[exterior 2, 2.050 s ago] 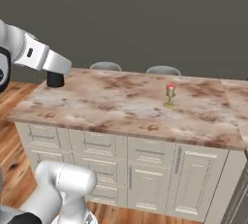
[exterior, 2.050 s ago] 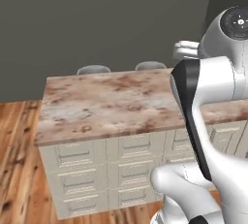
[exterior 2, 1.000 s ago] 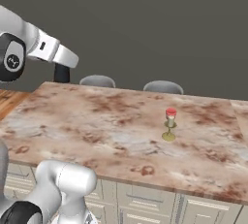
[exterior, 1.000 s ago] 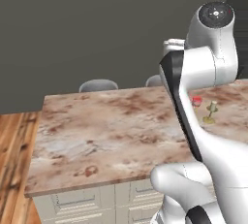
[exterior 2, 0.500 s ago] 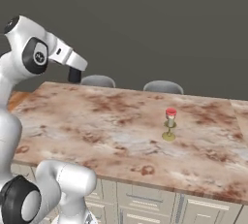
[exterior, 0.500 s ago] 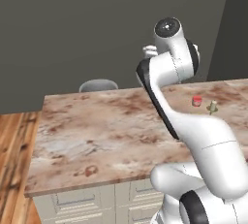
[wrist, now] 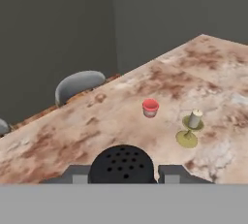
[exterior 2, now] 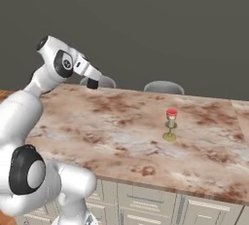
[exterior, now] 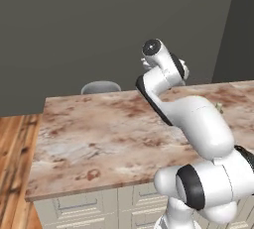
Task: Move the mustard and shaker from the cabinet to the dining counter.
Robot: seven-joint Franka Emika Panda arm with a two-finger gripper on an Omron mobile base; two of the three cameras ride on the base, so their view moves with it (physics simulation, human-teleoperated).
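**Hand view: shaker gripped, counter below and ahead**

The gripper [wrist: 123,173] is seen closed on the shaker [wrist: 122,162]. The shaker's black, perforated top sits between the two finger tips [wrist: 77,173] and faces the camera. Its long axis is therefore judged to run along the fingers, in line with the hand.

In the right base view the gripper [exterior 2: 92,84] is held above the far left part of the dining counter [exterior 2: 121,121], clear of the stone. The hand is angled across the slab rather than straight down at it.

The coming move is judged to turn on this relation. The marbled surface [wrist: 72,136] lies below and ahead of the fingers, so a descent is called for. The hand is probably also to be pitched downward, so that the shaker's base meets the counter flat.

Further along the counter, well apart from the gripper, a small red cup [wrist: 150,107] and a beige goblet-like piece [wrist: 190,132] are seen near each other. Bare stone is left between them and the hand. A grey chair back [wrist: 79,84] is seen beyond the counter's far edge.

With the shaker not yet set down, the task is judged less than half done.
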